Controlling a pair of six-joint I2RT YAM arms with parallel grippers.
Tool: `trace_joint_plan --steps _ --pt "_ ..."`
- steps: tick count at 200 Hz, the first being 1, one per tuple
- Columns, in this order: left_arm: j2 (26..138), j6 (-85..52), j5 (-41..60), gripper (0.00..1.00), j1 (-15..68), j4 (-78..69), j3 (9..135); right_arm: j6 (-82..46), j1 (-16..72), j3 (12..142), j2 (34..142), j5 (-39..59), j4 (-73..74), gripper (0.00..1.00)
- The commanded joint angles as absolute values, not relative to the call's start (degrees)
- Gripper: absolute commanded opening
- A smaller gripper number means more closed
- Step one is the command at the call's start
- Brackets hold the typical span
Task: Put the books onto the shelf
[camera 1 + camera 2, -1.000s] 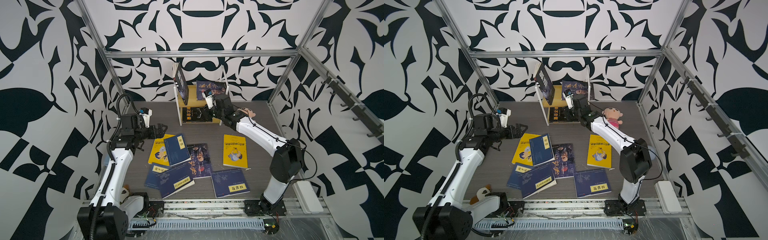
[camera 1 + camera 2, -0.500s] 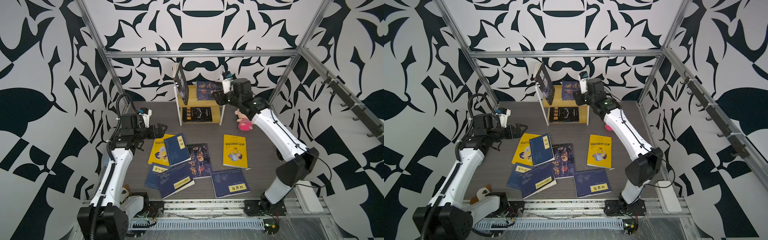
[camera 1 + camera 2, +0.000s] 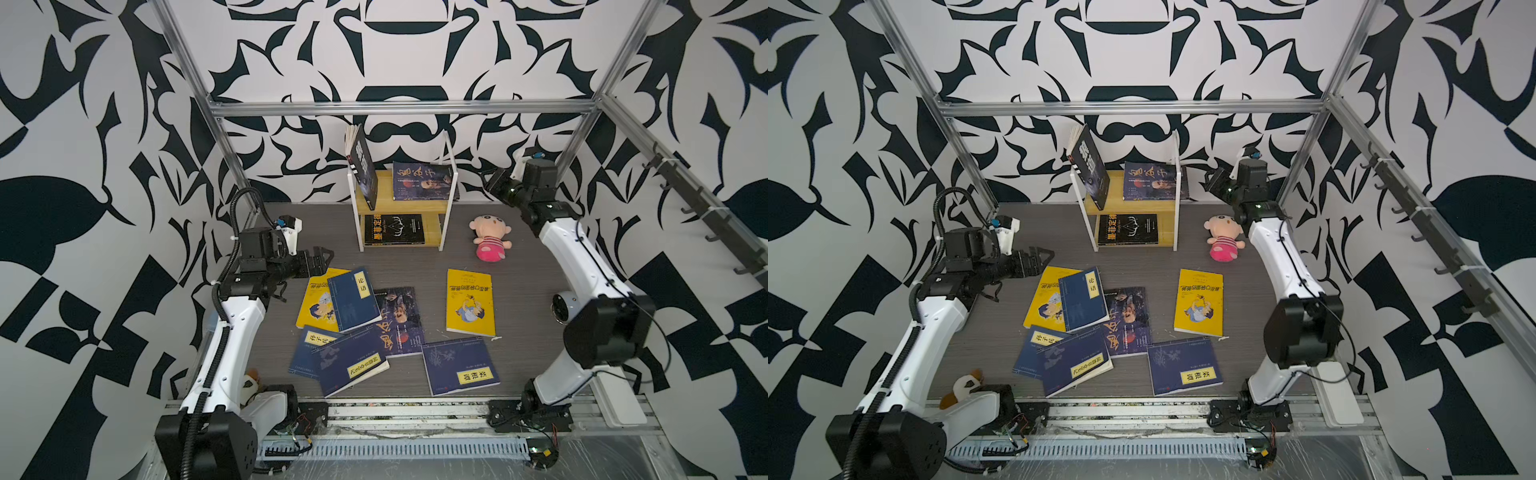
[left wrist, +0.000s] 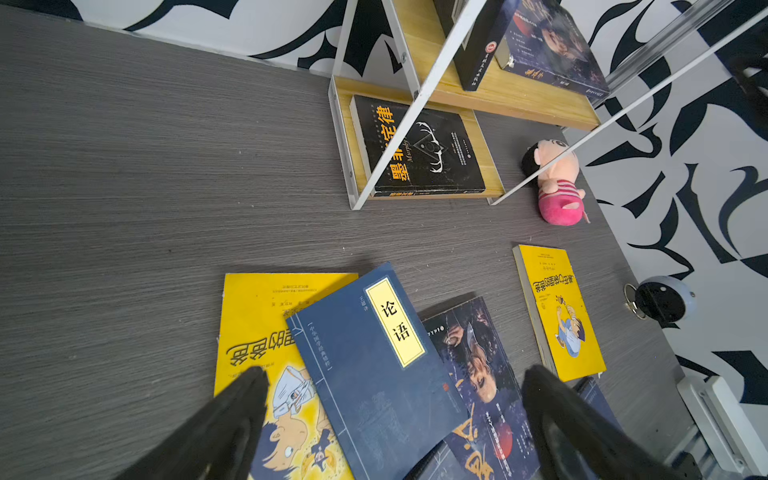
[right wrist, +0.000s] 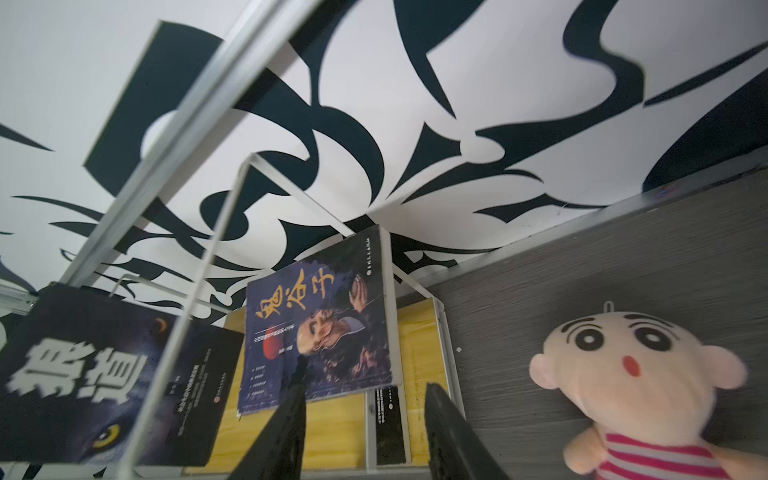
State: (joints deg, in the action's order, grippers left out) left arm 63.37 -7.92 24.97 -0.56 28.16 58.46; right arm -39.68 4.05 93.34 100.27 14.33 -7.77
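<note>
Three books (image 3: 422,180) sat on the shelf (image 3: 433,228), two above and one below; seven more lay scattered on the table (image 3: 523,316). The left gripper (image 3: 321,259) hung spread wide by that pile; the right gripper (image 3: 492,187), jaws apart and empty, hung beside the shelf.

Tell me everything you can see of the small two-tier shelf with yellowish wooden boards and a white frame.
The shelf stands upright at the back of the grey table, near the patterned wall. Two light yellowish wooden boards sit in a thin white metal frame. On the top board a dark book leans tilted beside a navy book with gold calligraphy; a black book with a yellow title lies flat on the lower board.
</note>
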Motion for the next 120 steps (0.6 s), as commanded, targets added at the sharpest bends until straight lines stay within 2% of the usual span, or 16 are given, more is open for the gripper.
trace_joint_plan --steps 1,61,120 --pt "62.57 -8.19 26.15 0.99 -0.96 28.28 57.70 -48.41 4.21 97.63 105.38 21.03 -1.14 0.50" --pt "62.58 -8.23 26.23 0.99 -1.24 28.29 57.68 -61.62 4.33 103.37 116.95 24.74 8.16 0.52" --pt "62.66 -8.25 26.27 0.99 -1.36 28.25 57.69 -65.39 4.31 103.37 118.45 25.31 13.35 0.52"
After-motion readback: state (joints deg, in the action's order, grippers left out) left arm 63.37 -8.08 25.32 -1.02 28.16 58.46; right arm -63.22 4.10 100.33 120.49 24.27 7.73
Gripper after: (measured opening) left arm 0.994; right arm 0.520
